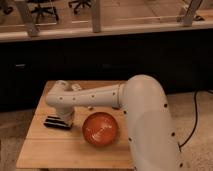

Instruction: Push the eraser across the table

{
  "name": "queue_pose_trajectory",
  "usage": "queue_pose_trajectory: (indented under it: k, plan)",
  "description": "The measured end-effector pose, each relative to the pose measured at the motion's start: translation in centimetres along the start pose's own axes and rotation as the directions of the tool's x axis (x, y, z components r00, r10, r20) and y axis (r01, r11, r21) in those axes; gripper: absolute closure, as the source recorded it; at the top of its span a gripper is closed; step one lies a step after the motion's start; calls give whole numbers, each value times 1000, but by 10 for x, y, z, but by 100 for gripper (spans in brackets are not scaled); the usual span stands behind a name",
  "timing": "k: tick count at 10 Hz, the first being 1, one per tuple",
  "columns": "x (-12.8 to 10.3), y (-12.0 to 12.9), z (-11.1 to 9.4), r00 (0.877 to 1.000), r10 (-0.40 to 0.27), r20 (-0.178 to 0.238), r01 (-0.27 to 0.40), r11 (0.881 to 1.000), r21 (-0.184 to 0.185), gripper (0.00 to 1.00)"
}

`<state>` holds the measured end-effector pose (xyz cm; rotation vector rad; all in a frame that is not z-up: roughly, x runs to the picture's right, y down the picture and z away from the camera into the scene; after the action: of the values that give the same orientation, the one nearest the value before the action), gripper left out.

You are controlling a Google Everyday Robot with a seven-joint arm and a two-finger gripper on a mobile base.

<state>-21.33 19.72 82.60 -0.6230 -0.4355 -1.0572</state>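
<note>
The eraser (55, 122), a flat black block with pale stripes, lies on the left part of the light wooden table (50, 150). My white arm reaches from the right across the table to it. The gripper (66, 117) is down at the eraser's right end, touching or right beside it, under the arm's wrist. Most of the gripper is hidden by the wrist.
An orange-red bowl (100, 130) sits on the table just right of the eraser, under my arm. A small white object (76, 87) shows behind the arm. A dark low wall and a railing with office chairs stand beyond the table.
</note>
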Motion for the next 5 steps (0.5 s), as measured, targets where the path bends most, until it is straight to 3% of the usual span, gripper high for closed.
queue_pose_trajectory:
  k: [5]
  plan:
    - [-1, -3, 3, 1000, -7, -9, 7, 1000, 0, 98]
